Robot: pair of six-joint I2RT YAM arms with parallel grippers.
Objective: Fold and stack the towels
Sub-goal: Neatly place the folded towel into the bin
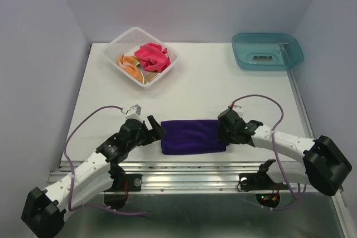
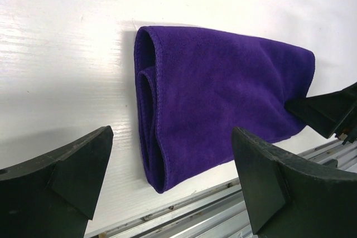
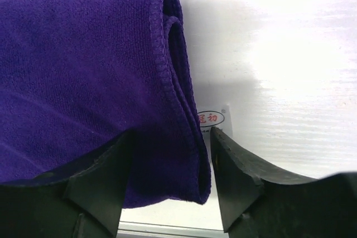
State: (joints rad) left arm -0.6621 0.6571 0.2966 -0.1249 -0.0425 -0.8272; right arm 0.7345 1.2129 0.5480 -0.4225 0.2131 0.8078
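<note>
Folding the purple towel (image 1: 192,136) looks like your current step. It lies doubled along the table's (image 1: 223,90) near edge, while the pink towel (image 1: 152,57) and orange towel (image 1: 129,62) sit in the far-left basket (image 1: 120,40). Next it probably needs an end-to-end fold. Your left gripper (image 1: 158,127) gapes wide, holding nothing. Your right gripper (image 1: 223,128), parted, straddles the towel's right corner.

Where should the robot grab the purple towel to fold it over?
Probably the right short end of the purple towel, where folded layers stack into one thick edge on the table. Come in low from the right; the right end effector straddles that corner, open.
</note>
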